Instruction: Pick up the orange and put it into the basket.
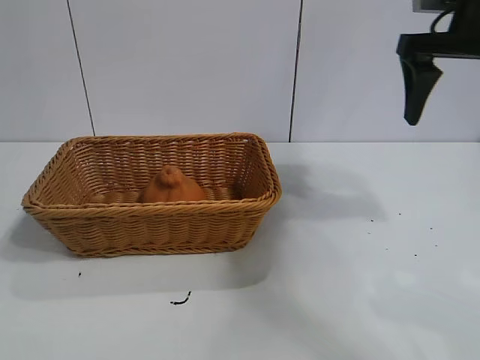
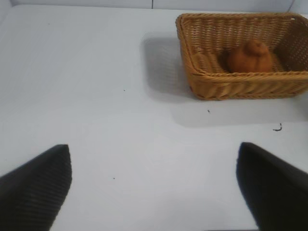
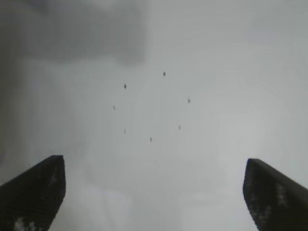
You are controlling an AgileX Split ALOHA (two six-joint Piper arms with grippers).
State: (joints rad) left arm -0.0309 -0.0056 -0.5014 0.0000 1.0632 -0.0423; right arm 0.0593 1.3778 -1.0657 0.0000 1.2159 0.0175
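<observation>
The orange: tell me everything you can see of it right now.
The orange is a dull, matte orange fruit, rounded, with a knobby neck pointing up. It sits on the floor of the basket, roughly mid-length and closer to the front wall, whose braided rim hides its lower part in the exterior view. In the left wrist view it stands upright, lit on top, with dark shadow beside it. No pincer touches it; whether it leans on the wall cannot be told.
</observation>
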